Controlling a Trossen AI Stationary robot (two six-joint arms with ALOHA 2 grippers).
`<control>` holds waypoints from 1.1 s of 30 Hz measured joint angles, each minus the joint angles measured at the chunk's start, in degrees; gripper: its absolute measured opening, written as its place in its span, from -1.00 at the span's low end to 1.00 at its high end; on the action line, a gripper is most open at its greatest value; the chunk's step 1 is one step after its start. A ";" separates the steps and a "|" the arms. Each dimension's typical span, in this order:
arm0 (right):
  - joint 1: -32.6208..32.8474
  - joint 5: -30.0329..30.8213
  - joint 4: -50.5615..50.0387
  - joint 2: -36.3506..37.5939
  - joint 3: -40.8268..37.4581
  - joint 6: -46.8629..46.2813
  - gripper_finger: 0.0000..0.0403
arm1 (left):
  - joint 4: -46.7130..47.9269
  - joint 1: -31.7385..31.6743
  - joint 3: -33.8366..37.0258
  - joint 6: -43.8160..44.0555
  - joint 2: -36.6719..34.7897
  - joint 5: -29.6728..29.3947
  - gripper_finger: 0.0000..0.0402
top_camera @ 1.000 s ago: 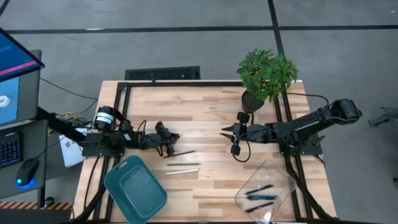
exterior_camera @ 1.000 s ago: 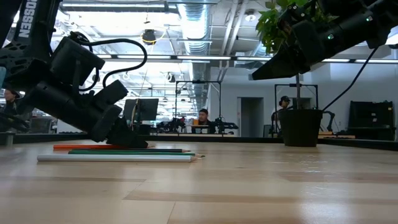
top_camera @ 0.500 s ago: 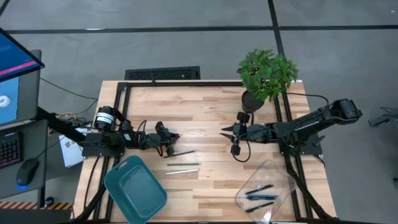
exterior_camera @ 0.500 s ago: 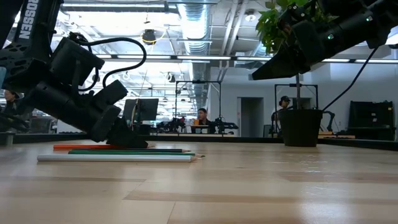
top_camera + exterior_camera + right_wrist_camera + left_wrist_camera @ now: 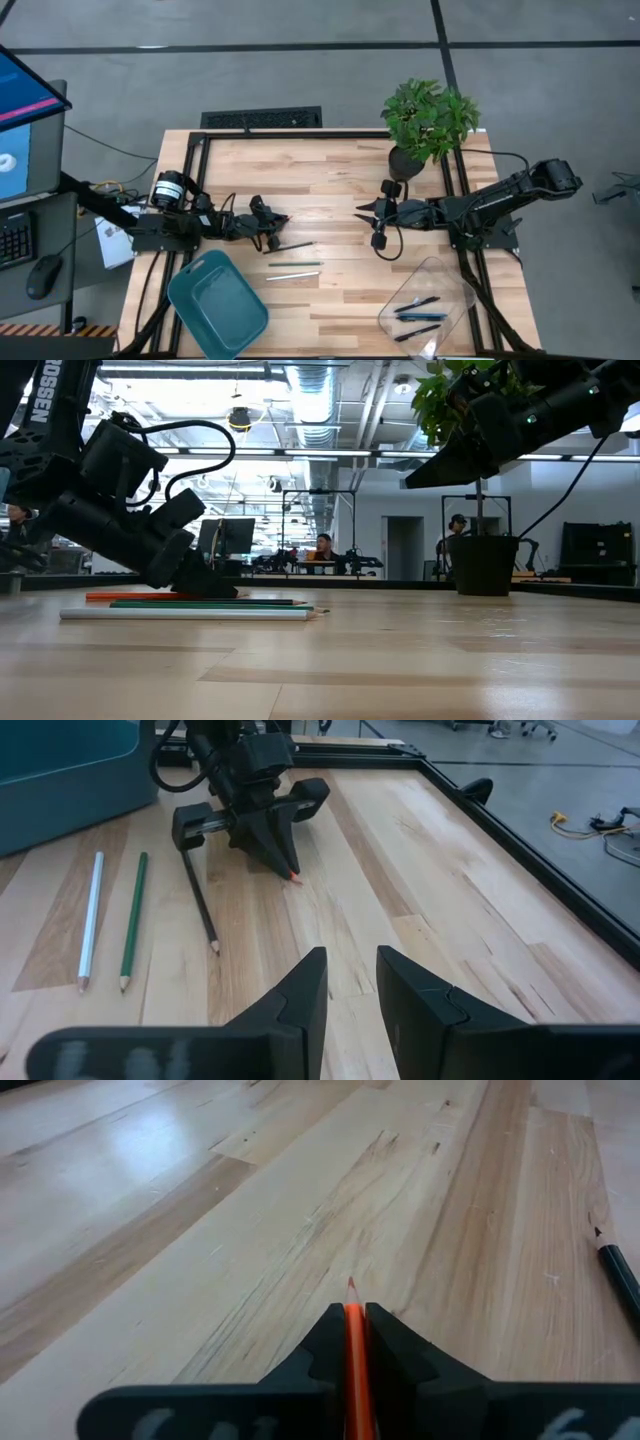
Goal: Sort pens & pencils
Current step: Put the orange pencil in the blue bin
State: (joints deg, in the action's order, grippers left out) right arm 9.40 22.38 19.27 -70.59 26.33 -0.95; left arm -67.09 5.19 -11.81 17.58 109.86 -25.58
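My left gripper is low over the table's left middle, shut on the orange pencil. The pencil's point sticks out past the fingertips. A dark pencil, a green one and a pale one lie flat on the wood just nearer than this gripper. Right of the middle, my right gripper hangs above the table, open with nothing between its fingers. Three dark pens lie in the clear container at the near right. My left gripper pinches the orange pencil between its two fingers near the pointed end. The fingers slant down from the table's left and lie along the pencil. The rest of the pencil runs back under the gripper, level and close to the tabletop.
A teal bin stands at the near left and a clear container at the near right. A potted plant stands at the far right. Bare wood lies between the two grippers.
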 joint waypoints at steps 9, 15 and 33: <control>0.00 -0.01 0.00 0.00 0.00 0.00 -0.44 | -0.07 0.00 -0.02 -0.01 -0.01 -0.01 -0.95; 0.01 0.00 0.00 0.00 0.00 0.00 -0.44 | -0.09 0.00 -0.02 -0.02 -0.02 -0.03 -0.95; -0.01 0.01 0.00 0.00 0.00 -0.04 -0.44 | -1.70 0.00 -0.04 -0.73 0.02 0.51 -0.95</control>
State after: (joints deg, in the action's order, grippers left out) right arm 9.39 22.39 19.27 -70.59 26.33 -0.99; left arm -68.79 5.19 -11.86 16.85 109.89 -25.06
